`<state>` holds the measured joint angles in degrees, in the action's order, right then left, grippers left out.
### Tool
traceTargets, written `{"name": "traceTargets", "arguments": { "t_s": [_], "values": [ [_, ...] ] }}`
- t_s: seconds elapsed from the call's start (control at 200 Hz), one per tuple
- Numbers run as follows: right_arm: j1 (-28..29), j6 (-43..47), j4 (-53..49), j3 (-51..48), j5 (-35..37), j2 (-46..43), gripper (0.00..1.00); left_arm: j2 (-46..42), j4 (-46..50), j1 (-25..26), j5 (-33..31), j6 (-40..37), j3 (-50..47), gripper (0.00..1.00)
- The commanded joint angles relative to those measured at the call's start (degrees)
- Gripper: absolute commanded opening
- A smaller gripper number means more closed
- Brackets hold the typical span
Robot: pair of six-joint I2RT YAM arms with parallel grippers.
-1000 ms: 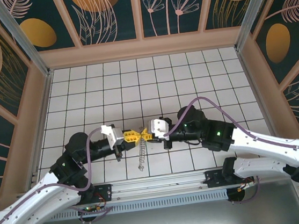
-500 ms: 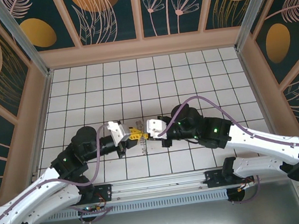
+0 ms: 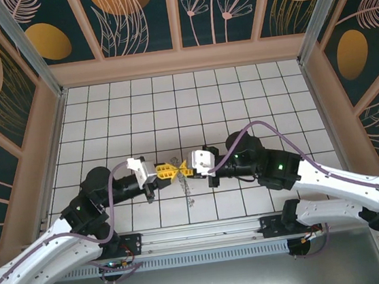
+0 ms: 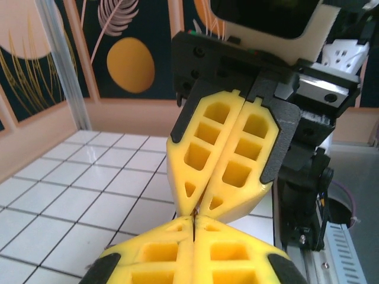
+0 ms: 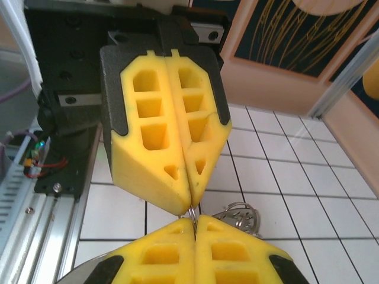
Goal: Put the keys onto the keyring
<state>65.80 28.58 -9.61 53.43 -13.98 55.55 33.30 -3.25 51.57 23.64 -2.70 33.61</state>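
My left gripper (image 3: pixel 171 172) and right gripper (image 3: pixel 183 170) meet tip to tip above the front middle of the tiled floor, both with jaws pressed together. A thin wire of the keyring (image 5: pixel 193 209) is pinched where the two pairs of yellow fingertips touch. In the right wrist view, a silver bundle of loops (image 5: pixel 240 214) hangs just behind the tips. From above, a thin chain (image 3: pixel 186 192) dangles below the meeting point. The left wrist view shows my left gripper (image 4: pixel 194 219) with a dark sliver in its seam. The keys are hidden; I cannot pick them out.
White tiled floor (image 3: pixel 192 100) stretches behind the grippers. Wooden walls with aluminium posts (image 3: pixel 25 47) enclose it on three sides. A metal rail (image 3: pixel 200 235) runs along the near edge between the arm bases.
The grippers rose slightly half a second ago and are back tip to tip. The dangling chain has swung a little to the right. Both stay shut.
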Motion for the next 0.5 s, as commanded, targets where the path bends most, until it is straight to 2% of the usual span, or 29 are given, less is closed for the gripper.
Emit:
{"name": "traceTargets", "arguments": {
  "t_s": [0.0, 0.145, 0.3, 0.44, 0.495],
  "values": [
    [0.3, -2.1, 4.0, -1.6, -2.1, -2.0, 0.09, -1.8, -6.8, 0.0, 1.0, 2.3, -0.8, 0.0],
    [0.3, -2.7, 5.0, -2.4, -2.6, -1.6, 0.12, -1.9, -8.4, 0.0, 2.0, 2.7, -0.9, 0.0],
    [0.2, -2.9, 5.2, -2.3, -2.2, -0.6, 0.12, -1.6, -8.9, 0.0, 2.2, 2.7, -1.3, 0.0],
    [0.1, -2.6, 4.6, -2.1, -1.5, 0.0, 0.0, -1.8, -8.5, 0.0, 2.0, 2.8, -1.3, 0.0],
    [0.1, -2.2, 4.4, -1.8, -0.9, 0.0, 0.0, -1.6, -7.5, 0.0, 1.8, 2.6, -0.8, 0.0]
  ]
}}
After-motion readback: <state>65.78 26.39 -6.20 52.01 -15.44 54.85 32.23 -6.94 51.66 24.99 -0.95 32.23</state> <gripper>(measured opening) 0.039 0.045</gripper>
